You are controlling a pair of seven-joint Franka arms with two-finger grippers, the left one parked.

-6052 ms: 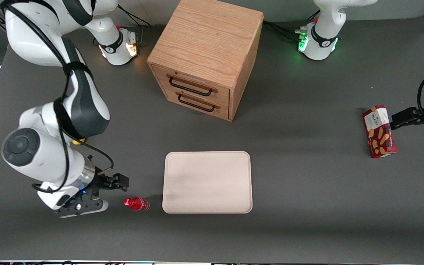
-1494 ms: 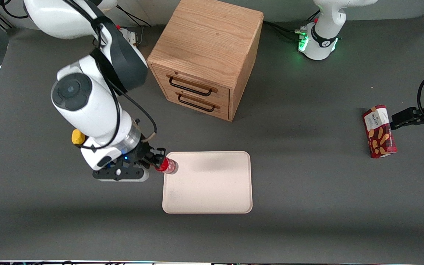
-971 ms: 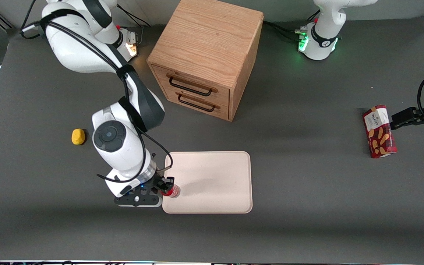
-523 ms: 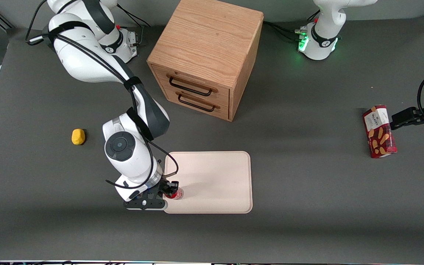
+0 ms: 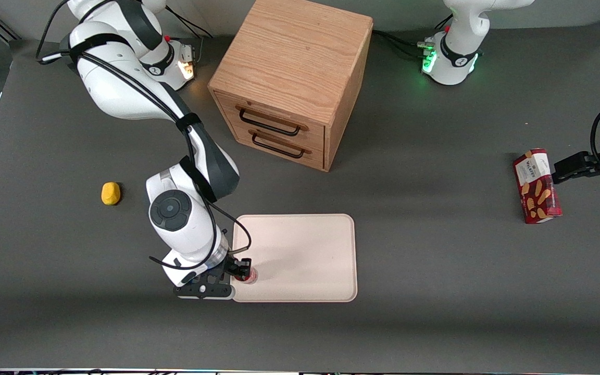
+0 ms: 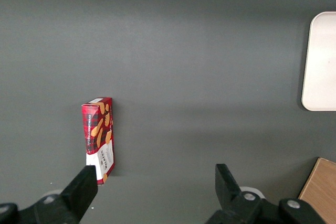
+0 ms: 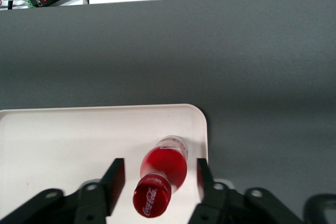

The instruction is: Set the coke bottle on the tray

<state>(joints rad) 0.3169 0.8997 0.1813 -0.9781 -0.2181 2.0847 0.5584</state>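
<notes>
My end effector (image 5: 241, 271) hangs low over the tray (image 5: 305, 250), at about eight o'clock from the tray's middle. Its fingers (image 7: 116, 179) are spread wide, with clear gaps either side of the coke bottle (image 7: 163, 174), so it grips nothing. The bottle stands upright on the tray just inside the rim, cap up between the fingers. I judge the placing done; a straight lift should clear the cap without tipping it. The drawer cabinet (image 5: 292, 78) sits at twelve o'clock.
</notes>
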